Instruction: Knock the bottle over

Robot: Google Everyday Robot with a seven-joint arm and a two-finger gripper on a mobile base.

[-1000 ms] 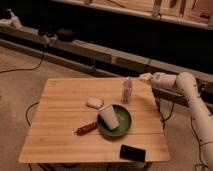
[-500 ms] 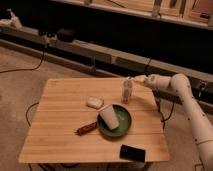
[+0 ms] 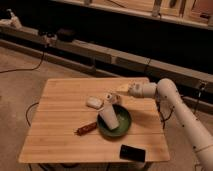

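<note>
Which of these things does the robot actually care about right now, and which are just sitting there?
Part of the job:
bottle, tipping by the bowl's rim
gripper, right beside the bottle

Just lying about:
cup in the green bowl
white object
red stick
black phone
</note>
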